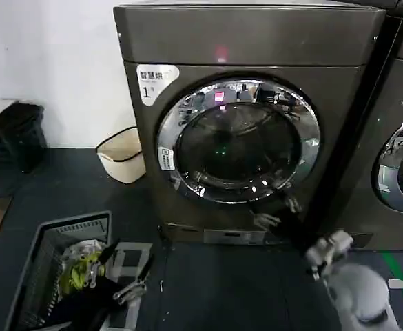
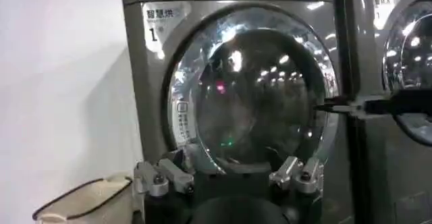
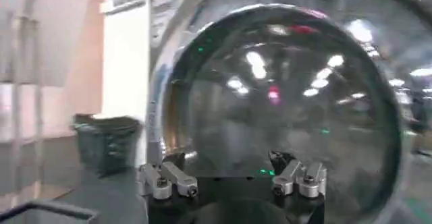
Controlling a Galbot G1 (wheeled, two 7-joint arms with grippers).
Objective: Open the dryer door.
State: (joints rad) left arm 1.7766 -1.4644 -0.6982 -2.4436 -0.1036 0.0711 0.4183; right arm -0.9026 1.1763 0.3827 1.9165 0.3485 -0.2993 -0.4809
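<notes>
The dryer door (image 1: 239,141) is a wide chrome ring around dark bulging glass, and it sits shut against the grey machine front. My right gripper (image 1: 278,212) is open at the door's lower right rim, close to the chrome. In the right wrist view the dryer door (image 3: 283,104) looms just beyond the open right gripper (image 3: 233,178), with nothing between the fingers. My left gripper (image 1: 129,289) hangs low at the left, over a basket, far from the door. The left wrist view has the left gripper (image 2: 228,175) open and empty, facing the dryer door (image 2: 253,90).
A dark laundry basket (image 1: 39,265) holding clothes stands on the floor at the front left. A cream tub (image 1: 122,155) sits beside the dryer's left side, and a black bin (image 1: 12,134) stands farther left. A second machine (image 1: 401,138) adjoins on the right.
</notes>
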